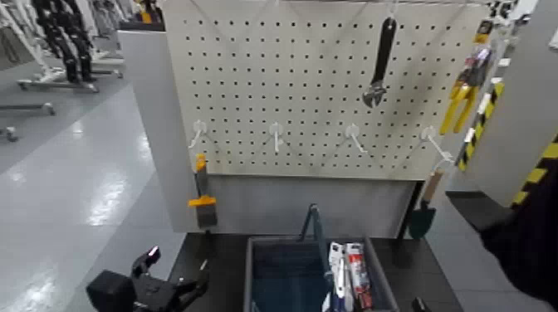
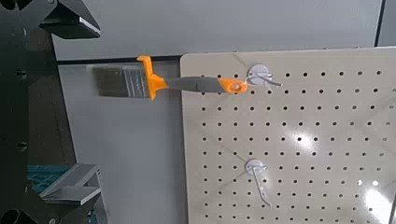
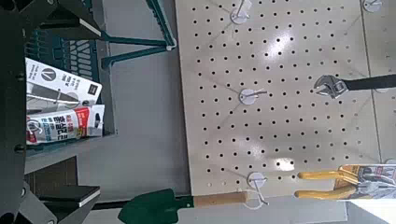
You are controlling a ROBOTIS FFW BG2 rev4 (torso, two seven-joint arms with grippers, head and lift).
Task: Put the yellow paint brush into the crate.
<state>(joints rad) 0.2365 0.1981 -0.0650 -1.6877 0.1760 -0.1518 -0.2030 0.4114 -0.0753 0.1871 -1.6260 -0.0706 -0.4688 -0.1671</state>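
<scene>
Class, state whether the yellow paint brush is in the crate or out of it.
Out: the yellow paint brush hangs from a pegboard hook, bristles down, outside the crate.

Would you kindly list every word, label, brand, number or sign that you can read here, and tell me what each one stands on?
No word, brand or number can be read with certainty.
Red-and-white pack: large printed characters, too blurred to quote.
White pack: small print and a tool picture, too small to read.
Pliers: a packet or label at one end, unreadable.
Brush: no lettering that I can make out.
</scene>
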